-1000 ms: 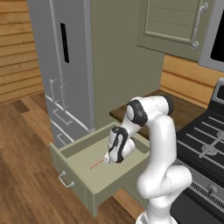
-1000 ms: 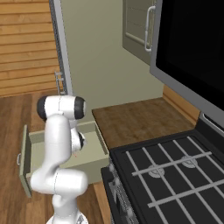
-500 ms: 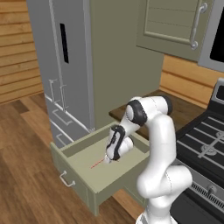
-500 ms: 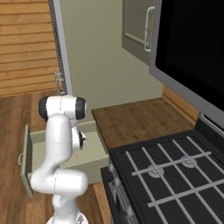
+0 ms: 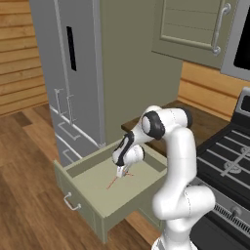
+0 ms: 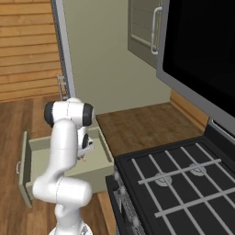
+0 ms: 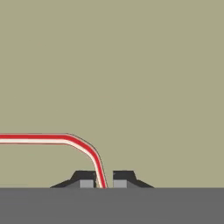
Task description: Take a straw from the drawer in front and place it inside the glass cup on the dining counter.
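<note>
Gripper (image 7: 104, 180) is pinching straw (image 7: 43, 139) by its bent end, low inside open drawer (image 5: 93, 205) w/ straw's length lying on drawer floor; pick-up step underway, next calling for straight lift clear of drawer walls, in my judgement.

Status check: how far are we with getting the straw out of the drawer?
Done: the drawer stands open and the gripper is down inside it. In hand: the jaws look shut on the straw, which runs between them. Left: lifting it out and carrying it to the cup.
</note>
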You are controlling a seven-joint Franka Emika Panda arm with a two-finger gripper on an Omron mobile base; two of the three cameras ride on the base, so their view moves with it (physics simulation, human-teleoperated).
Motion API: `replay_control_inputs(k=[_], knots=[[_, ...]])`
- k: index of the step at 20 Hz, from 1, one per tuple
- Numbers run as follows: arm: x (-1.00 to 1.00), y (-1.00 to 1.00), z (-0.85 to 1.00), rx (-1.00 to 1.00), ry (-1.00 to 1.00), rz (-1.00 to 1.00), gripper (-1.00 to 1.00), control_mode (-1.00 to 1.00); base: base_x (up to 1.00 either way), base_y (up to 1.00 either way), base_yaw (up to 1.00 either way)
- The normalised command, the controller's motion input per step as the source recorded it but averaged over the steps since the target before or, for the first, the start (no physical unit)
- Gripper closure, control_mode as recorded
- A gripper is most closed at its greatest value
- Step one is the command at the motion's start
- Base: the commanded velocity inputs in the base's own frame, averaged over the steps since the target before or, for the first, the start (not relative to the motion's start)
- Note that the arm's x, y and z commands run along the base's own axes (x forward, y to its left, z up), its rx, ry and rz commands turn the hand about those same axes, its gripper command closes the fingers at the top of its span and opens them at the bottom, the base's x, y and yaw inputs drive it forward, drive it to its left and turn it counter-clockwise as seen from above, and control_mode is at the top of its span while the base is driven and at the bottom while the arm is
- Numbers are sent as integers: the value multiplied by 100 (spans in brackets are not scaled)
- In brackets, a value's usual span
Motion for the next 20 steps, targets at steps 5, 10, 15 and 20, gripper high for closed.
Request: replay_control_inputs(k=[5,10,15,20], knots=[[-15,10,-16,1,2,2,100,-100,0,0,0],[-28,11,4,0,-4,1,100,-100,0,0,0],[-66,1,95,0,-37,0,100,-100,0,0,0],[-57,0,100,0,-40,0,100,-100,0,0,0]])
